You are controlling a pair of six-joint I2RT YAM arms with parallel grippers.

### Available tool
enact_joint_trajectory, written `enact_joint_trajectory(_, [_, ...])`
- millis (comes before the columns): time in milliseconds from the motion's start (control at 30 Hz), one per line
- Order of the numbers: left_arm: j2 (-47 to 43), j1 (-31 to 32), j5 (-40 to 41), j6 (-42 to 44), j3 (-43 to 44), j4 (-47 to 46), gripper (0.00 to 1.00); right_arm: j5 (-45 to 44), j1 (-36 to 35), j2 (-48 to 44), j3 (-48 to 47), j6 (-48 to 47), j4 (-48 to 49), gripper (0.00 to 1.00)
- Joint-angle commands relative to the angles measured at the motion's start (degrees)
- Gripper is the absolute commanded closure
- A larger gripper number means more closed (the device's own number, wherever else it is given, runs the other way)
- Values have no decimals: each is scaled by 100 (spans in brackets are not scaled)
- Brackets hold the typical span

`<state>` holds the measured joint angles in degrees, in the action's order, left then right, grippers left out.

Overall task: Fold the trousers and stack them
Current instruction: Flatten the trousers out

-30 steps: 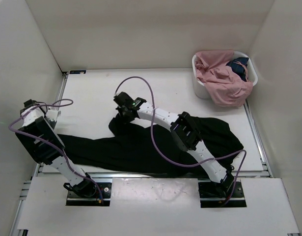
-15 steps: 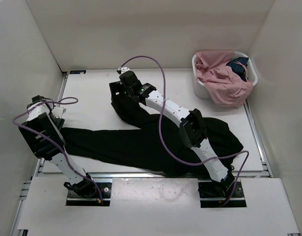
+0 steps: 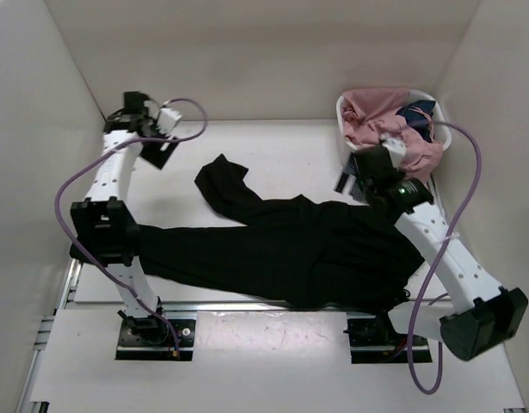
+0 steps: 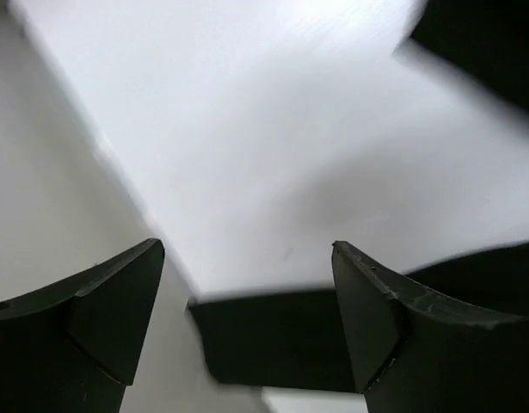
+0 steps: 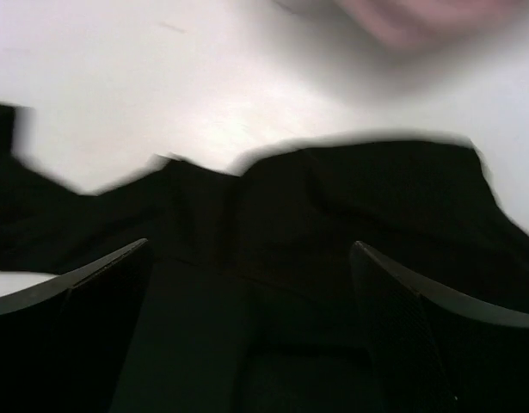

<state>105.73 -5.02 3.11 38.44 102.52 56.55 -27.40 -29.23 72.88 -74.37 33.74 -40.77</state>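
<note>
Left gripper (image 3: 158, 148) hangs over the far left corner of the table (image 3: 290, 146). Its fingers (image 4: 101, 318) stand apart with nothing between them. The left wrist view shows bare white surface beneath, and the dark shapes at its edges are too blurred to identify. This gripper is well apart from the trousers (image 3: 290, 249).

The trousers lie spread across the near half of the table. One leg runs flat toward the left arm's base. The other leg bends away toward the far side and ends in a crumpled fold near the table's middle. The bulkier waist end lies bunched at the right.

Right gripper (image 3: 350, 181) hovers high above the far right edge of the trousers, its fingers (image 5: 83, 327) apart and holding nothing. Black fabric fills the lower part of its wrist view.

At the far right corner stands a white basket (image 3: 344, 116), holding pink cloth (image 3: 384, 142) and a dark blue item (image 3: 416, 116).
</note>
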Motion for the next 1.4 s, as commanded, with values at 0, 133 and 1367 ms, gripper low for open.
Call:
enact_joint_trajectory(0, [464, 718, -977, -520, 557, 154, 9, -397, 547, -247, 1107, 1088, -1151, 1])
enact_joint_trajectory(133, [1817, 1379, -1155, -907, 1647, 154, 9, -706, 1743, -792, 2048, 1654, -1635, 1])
enact_joint_trajectory(1367, [104, 19, -910, -1453, -576, 337, 46, 2300, 4628, 1334, 1997, -138, 78, 48])
